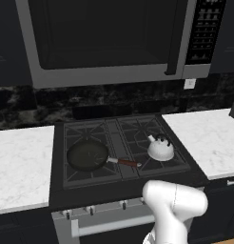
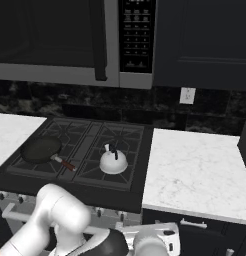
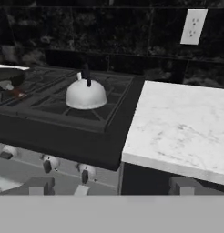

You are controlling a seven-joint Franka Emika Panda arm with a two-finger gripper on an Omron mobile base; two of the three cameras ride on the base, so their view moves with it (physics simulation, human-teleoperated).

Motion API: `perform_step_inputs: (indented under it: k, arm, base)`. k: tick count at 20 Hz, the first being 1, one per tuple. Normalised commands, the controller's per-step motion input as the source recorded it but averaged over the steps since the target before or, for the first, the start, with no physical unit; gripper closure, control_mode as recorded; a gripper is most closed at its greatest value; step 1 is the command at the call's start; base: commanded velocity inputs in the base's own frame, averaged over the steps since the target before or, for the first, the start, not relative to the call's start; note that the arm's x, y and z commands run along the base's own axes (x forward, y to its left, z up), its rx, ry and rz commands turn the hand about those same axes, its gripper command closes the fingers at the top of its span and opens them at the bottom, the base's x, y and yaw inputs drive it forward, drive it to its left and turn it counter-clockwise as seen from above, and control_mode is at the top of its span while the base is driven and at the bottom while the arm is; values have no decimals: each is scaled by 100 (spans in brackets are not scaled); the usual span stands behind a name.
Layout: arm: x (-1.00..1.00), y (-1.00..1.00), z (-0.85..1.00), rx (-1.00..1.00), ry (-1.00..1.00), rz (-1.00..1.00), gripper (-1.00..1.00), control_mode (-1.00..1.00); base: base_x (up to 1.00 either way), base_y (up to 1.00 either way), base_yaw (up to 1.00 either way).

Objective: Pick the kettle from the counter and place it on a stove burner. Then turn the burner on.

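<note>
The small silver-white kettle (image 1: 160, 148) (image 2: 113, 161) (image 3: 85, 94) stands upright on the front right stove burner, on its black grate (image 1: 138, 138) (image 2: 122, 137) (image 3: 54, 107). The white marble counter (image 1: 209, 138) (image 2: 195, 170) (image 3: 182, 123) lies to the right of the cooktop. My gripper (image 3: 109, 186) hangs low in front of the stove, a little above counter height and apart from the kettle. Its fingertips (image 3: 36, 185) stand wide apart with nothing between them. Just ahead of it is a row of stove knobs (image 3: 85, 172) on the front panel.
A black frying pan (image 1: 87, 155) (image 2: 41, 149) with a reddish-brown handle sits on the front left burner. A microwave (image 1: 109, 38) hangs above the stove. More counter (image 1: 19, 162) lies left of the cooktop. A dark object (image 2: 245, 142) stands at the counter's far right.
</note>
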Motion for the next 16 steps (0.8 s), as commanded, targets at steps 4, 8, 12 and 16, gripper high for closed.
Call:
perform_step_inputs:
  k: [4, 8, 12, 16]
  arm:
    - [-7, 9, -99, 0, -34, 0, -100, -100]
    - [17, 38, -89, 0, -32, 0, -100, -100]
    - [45, 50, -42, 2, -20, 0, -100, -100]
    - [27, 42, -17, 12, -12, -5, -100, -100]
  base:
    - [0, 0, 0]
    - [0, 0, 0]
    - [0, 0, 0]
    - [0, 0, 0]
